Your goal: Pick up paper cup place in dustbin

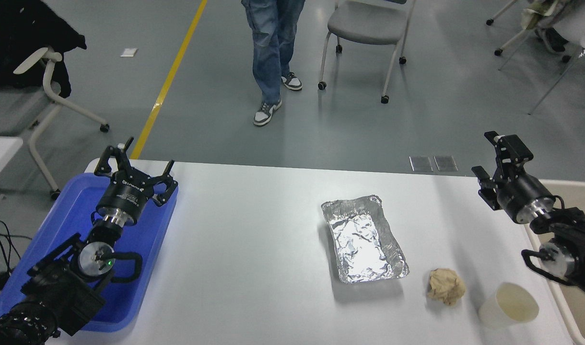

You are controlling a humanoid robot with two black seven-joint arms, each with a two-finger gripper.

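Observation:
The white paper cup [509, 305] stands upright at the table's near right, its cream inside showing, just right of the crumpled tan paper ball [446, 286]. The beige dustbin [563, 302] sits past the table's right edge, mostly hidden behind my right arm. My right gripper [491, 155] is open and empty, raised near the table's far right corner, well behind the cup. My left gripper [132, 163] is open and parked over the blue tray [57, 225] at the left.
A silver foil tray [364, 238] lies right of the table's middle, left of the paper ball. A person's legs [271, 52] and a grey chair [369, 28] stand on the floor beyond the table's far edge.

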